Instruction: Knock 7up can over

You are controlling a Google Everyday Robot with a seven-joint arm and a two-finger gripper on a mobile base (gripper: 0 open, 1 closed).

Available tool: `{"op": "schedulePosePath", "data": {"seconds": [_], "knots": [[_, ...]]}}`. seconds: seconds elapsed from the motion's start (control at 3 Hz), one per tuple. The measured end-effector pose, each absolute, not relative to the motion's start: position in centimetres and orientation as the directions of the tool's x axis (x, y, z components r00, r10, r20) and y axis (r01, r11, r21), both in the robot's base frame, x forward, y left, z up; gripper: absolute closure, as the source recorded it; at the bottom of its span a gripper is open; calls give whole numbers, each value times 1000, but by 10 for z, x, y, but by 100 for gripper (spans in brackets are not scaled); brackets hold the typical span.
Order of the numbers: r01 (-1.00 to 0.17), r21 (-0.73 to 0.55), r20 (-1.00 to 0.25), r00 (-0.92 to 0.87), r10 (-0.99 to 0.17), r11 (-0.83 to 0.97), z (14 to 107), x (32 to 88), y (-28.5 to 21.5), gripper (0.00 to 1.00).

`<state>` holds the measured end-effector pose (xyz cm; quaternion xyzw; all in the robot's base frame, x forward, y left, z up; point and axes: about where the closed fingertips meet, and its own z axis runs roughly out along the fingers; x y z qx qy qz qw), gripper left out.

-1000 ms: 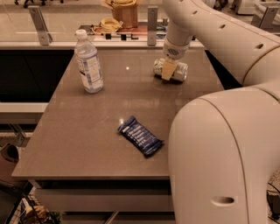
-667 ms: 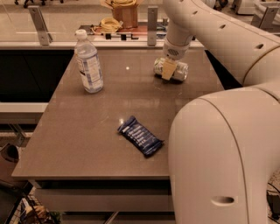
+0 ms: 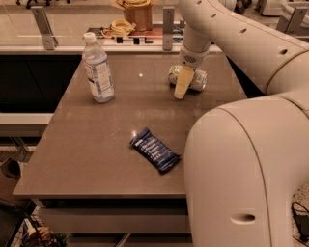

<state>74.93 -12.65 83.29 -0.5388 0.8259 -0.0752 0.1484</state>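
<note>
Camera view: my gripper point(image 3: 182, 86) is down at the far right part of the table point(image 3: 91, 164), hanging from the white arm point(image 3: 227, 34) that comes in from the upper right. Open or closed: can't tell from this angle, only one cream-coloured piece of it shows, pointing down with its tip at or just above the tabletop.

7up can point(image 3: 199, 79) sits directly behind the gripper and looks to be touching it. The can looks to be on its side, long axis running left-right, with a silver end showing just left of the gripper and the rest of the body sticking out to the right of it.

Water bottle point(image 3: 98, 67): well apart to the left of the gripper, upright, white cap on.

Blue snack wrapper point(image 3: 154, 149): lying flat, nearer the camera than the gripper and a bit left of it, well apart from both can and bottle.

Beyond the gripper, past the table's far edge: a coil of yellow cable point(image 3: 121, 26) and a brown object point(image 3: 139, 13) on a ledge.

My own white body point(image 3: 241, 173) fills the lower right of the view.
</note>
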Motion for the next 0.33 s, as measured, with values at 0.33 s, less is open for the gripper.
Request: {"op": "schedulePosePath", "data": {"seconds": [0.33], "knots": [[-868,-284,-164,-375,-912,408,833,749,-127,0]]}}
